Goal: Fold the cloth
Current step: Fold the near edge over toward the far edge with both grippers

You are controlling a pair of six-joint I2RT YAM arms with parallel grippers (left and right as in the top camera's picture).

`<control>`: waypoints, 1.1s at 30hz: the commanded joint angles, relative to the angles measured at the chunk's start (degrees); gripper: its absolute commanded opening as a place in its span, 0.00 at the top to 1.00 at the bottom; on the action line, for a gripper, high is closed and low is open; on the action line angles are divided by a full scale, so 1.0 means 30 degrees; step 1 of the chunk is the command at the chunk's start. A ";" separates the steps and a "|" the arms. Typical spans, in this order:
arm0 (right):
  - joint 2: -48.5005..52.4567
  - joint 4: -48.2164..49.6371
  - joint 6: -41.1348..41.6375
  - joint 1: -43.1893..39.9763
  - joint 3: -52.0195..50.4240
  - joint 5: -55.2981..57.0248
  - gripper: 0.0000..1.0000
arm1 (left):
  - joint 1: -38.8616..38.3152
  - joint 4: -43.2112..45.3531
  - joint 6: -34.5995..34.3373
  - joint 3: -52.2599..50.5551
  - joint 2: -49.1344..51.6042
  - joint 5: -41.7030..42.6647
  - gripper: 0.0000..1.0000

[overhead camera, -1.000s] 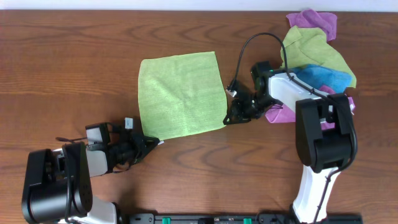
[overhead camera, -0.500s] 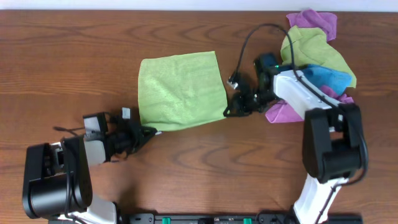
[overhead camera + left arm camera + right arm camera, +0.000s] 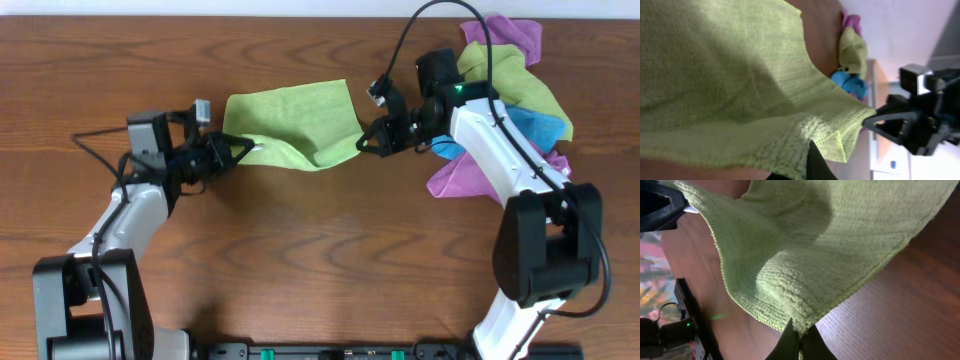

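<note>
A lime green cloth (image 3: 290,125) lies on the wooden table, its near edge lifted and carried toward the far edge. My left gripper (image 3: 243,149) is shut on the cloth's near left corner, which fills the left wrist view (image 3: 740,90). My right gripper (image 3: 364,142) is shut on the near right corner, and the cloth (image 3: 815,255) hangs from its fingertips (image 3: 790,342) in the right wrist view. The cloth sags between the two grippers.
A pile of cloths (image 3: 505,85) in purple, green and blue lies at the back right, under the right arm. A black cable (image 3: 400,60) loops above the right arm. The table's far edge runs just behind the cloth.
Both grippers have lifted the cloth's near corners and moved them away from the front edge toward the far edge. The cloth's near half has risen off the table.
</note>
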 commanded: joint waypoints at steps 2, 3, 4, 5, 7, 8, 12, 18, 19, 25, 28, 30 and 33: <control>-0.0313 0.0044 0.0270 0.0160 0.0772 0.0831 0.99 | -0.0619 -0.3045 0.4233 0.1974 -0.0160 -0.4153 0.94; -0.0313 0.0044 0.0342 0.0168 0.0787 0.0984 0.98 | -0.0707 -0.4320 0.5348 0.2594 -0.0160 -0.5880 0.94; -0.0313 0.0051 0.0554 0.0168 0.0787 0.1202 0.99 | -0.0743 -0.4947 0.5952 0.2958 -0.0153 -0.6929 0.94; -0.0313 0.0087 0.0758 0.0168 0.0787 0.1501 0.98 | -0.0743 -0.5493 0.6535 0.3402 -0.0153 -0.7927 0.94; -0.0313 0.0401 0.1282 0.0168 0.0801 0.2149 0.98 | -0.0736 -0.5807 0.7176 0.4058 -0.0153 -0.9143 0.94; -0.0313 0.0605 0.1566 0.0168 0.0831 0.2353 0.98 | -0.0736 -0.5756 0.7278 0.4313 -0.0153 -0.9777 0.94; -0.0306 0.1843 0.2747 0.0255 0.0845 0.3446 0.98 | -0.0736 -0.4663 0.7271 0.4772 -0.0146 -1.1417 0.94; -0.0291 0.3949 0.3694 0.0780 0.0845 0.5289 0.99 | -0.0874 -0.3869 0.7067 0.4772 0.0153 -1.0892 0.94; -0.0284 0.4204 0.3694 0.0867 0.0845 0.5625 0.99 | -0.0947 -0.3774 0.6849 0.4772 0.0248 -1.0797 0.94; -0.0284 0.4291 0.3759 0.1122 0.0845 0.5821 0.99 | -0.1807 -0.4524 0.6535 0.4765 0.0379 -1.0717 0.94; -0.0284 0.4153 0.3759 0.1166 0.0845 0.5821 0.99 | -0.2412 -0.5705 0.6521 0.4743 0.0743 -1.0950 0.94; -0.0284 0.4095 0.3759 0.1166 0.0845 0.5821 0.98 | -0.2630 -0.6302 0.5654 0.4743 0.1851 -1.0928 0.53; -0.0284 0.3825 0.3752 0.1166 0.0845 0.5821 0.98 | -0.2623 -0.6033 0.4758 0.4743 0.3555 -1.0200 0.43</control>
